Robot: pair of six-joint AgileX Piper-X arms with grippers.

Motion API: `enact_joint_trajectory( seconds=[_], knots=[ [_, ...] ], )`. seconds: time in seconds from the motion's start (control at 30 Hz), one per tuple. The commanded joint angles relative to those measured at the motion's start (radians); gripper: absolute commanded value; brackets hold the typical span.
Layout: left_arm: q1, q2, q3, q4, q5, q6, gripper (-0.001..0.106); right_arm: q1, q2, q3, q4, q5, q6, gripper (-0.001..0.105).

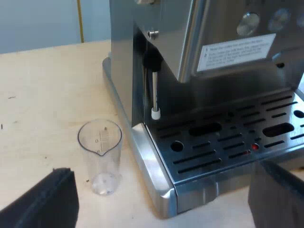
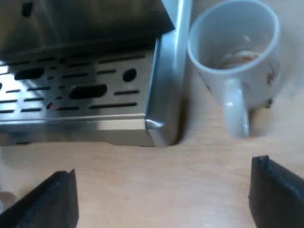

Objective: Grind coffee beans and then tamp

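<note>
Both hands: left hand (image 1: 164,179), right hand (image 2: 162,174) spread wide, empty.
Measuring glass (image 1: 100,156): upright, just beside espresso machine (image 1: 223,142).
Mug (image 2: 256,90): upright, just beside espresso machine.

Espresso machine (image 1: 223,28) standing on the table (image 1: 42,95), with its slotted drip tray (image 1: 228,142) at the foot of the front. Steam wand (image 1: 155,90) hanging upright over one end of the tray. Measuring glass (image 1: 100,156) upright on the table, just beside that front corner and apart from the machine. Mug (image 2: 237,61) upright on the table close beside the other front corner, its handle (image 2: 236,111) pointing the way the machine's front faces.
</note>
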Motion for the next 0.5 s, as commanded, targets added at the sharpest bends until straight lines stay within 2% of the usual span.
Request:
enact_joint_trajectory(
  seconds=[0.03,0.17,0.23,0.5],
  knots=[
    [0.001,-0.035,-0.005,0.022,0.006,-0.012,0.074,-0.060,-0.035,-0.011,0.049,-0.055,-0.069,0.082],
    [0.001,-0.087,-0.005,0.050,0.006,-0.012,0.074,-0.082,-0.113,-0.011,0.110,-0.056,-0.152,0.082],
    [0.001,-0.112,-0.005,0.058,0.006,-0.012,0.074,-0.082,-0.151,-0.011,0.124,-0.056,-0.169,0.082],
    [0.001,-0.231,-0.005,0.093,0.006,-0.010,0.074,-0.080,-0.353,-0.011,0.176,-0.056,-0.174,0.082]
  ],
)
